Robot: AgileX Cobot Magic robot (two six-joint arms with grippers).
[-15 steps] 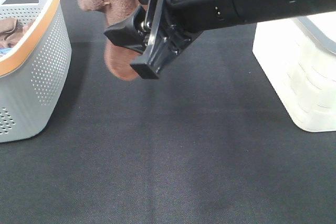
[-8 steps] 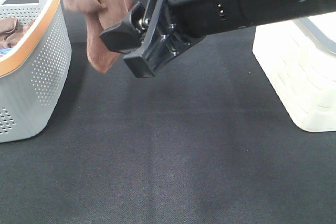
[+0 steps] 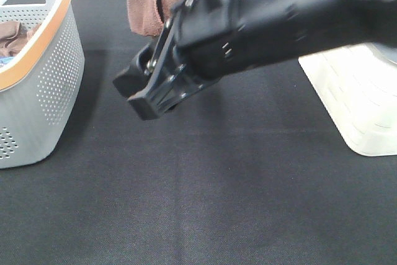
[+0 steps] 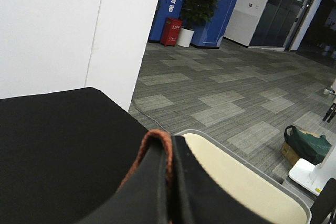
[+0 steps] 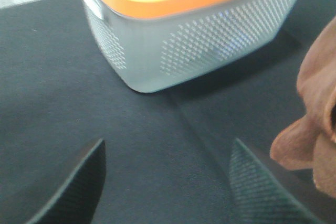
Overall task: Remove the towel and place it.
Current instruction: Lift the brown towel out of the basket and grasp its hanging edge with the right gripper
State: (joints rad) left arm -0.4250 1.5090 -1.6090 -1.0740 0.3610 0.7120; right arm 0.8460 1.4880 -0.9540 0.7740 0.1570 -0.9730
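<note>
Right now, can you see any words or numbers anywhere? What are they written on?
Blue wall: white Chinese characters run down it, too small and blurred to read.
Red box: a pale label, too small to read.
Sign on the far white wall: too small to read.
Towel, basket, bin: no words or numbers show on them.

Towel (image 3: 142, 13) mostly hidden behind blurred right arm (image 3: 279, 23).
</note>
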